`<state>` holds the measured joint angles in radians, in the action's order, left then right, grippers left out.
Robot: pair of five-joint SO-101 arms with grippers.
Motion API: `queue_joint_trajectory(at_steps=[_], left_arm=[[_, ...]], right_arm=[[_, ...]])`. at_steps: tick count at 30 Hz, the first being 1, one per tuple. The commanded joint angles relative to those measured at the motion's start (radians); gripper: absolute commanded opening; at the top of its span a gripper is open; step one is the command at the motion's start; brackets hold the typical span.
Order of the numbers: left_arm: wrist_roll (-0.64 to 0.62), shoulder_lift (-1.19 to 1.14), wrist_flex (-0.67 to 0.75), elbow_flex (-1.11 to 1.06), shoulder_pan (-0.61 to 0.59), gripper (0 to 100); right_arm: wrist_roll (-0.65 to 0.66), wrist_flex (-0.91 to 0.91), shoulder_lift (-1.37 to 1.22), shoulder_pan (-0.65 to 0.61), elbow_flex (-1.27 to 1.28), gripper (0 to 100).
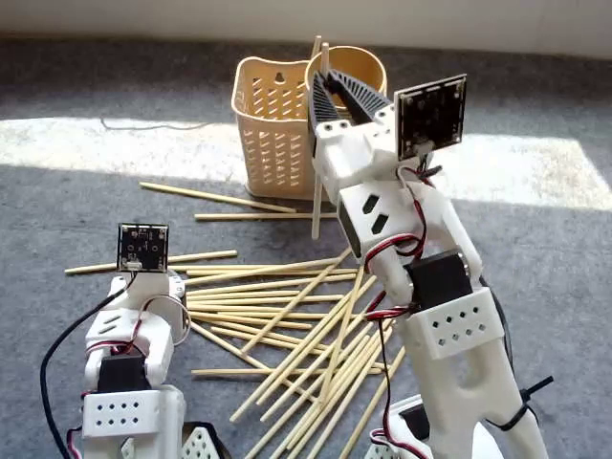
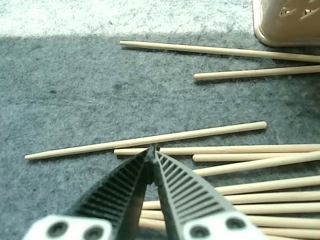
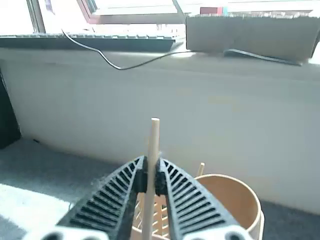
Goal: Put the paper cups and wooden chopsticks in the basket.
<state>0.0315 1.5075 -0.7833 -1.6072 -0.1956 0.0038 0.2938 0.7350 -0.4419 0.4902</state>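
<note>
Right end effector [image 3: 150, 165] clamped on one upright chopstick [image 3: 154, 137], raised just beside basket [image 1: 273, 124] and paper cup [image 1: 359, 62]. Left end effector [image 2: 151, 151] tips together, low over loose chopsticks [image 2: 250, 149] scattered on grey-felted bench [image 1: 76, 210].

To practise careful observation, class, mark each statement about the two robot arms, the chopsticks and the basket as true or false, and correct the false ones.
1. The right pincer grips a chopstick that stands upright. True.
2. The left pincer is wide open. False: it is shut, tips meeting, with nothing between them, just above the mat.
3. Many chopsticks lie loose on the grey mat. True.
4. The basket lies tipped on its side. False: it stands upright with its opening facing up.
</note>
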Motion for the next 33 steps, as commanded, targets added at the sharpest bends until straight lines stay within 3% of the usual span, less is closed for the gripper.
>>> queue_joint_trajectory(at_steps=[1,10,17,33], left_arm=[[0.008,0.008,0.02,0.007,-0.01,1],[0.06,0.008,0.021,-0.004,-0.007,1],[0.06,0.008,0.021,-0.005,-0.007,1],[0.06,0.008,0.021,-0.005,-0.007,1]], right_arm=[[0.026,-0.174,0.024,-0.01,-0.03,0.5],[0.025,-0.426,0.021,-0.01,-0.024,0.5],[0.025,-0.61,-0.14,-0.01,-0.076,0.5],[0.025,-0.766,-0.467,-0.005,-0.249,0.5]])
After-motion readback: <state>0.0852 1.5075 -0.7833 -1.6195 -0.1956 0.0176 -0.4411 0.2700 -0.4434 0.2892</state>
